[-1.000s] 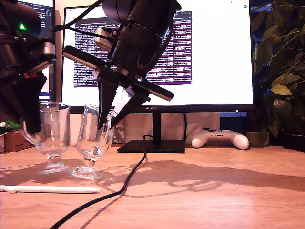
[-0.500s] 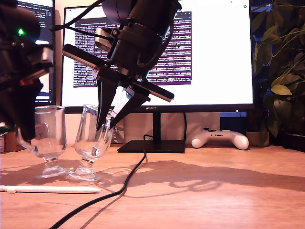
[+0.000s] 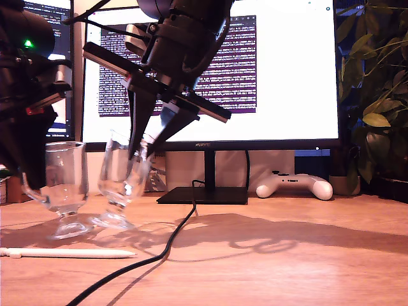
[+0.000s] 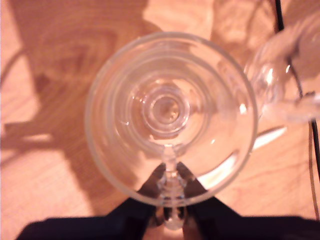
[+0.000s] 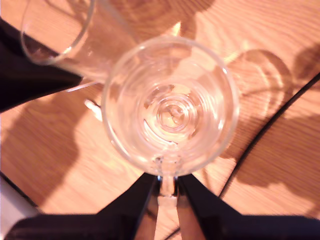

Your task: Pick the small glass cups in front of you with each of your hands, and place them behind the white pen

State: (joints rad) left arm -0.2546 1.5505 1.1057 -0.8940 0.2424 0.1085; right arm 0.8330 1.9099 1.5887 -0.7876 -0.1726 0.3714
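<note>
My first end effector (image 4: 170, 186) is pinching the handle of the first glass cup (image 3: 60, 182). Its two fingers are pressed on the thin glass loop from both sides. My second end effector (image 5: 167, 189) pinches the handle of the second glass cup (image 3: 121, 182) in the same way.

Both cups are over the surface (image 3: 287, 268), toward its edge at the exterior view's left. They are on the far side of the white pen (image 3: 67, 253), which lies flat near the front edge. The first cup is upright, with its base on the surface or just above it; I cannot tell which. The second cup leans, and one side of its base is raised.

I judge that the step in hand is to set the cups down behind the pen. To do it well, I should first bring the second cup upright, so that its round base meets the wood flat and does not rock. The two bowls are very near, so I should keep them apart and avoid glass knocking on glass. The black cable (image 3: 172, 242) runs just beside the second cup, and the base must not land on it. I should spread the fingers only when each base rests fully, and then draw back along the handle, not across it.
</note>
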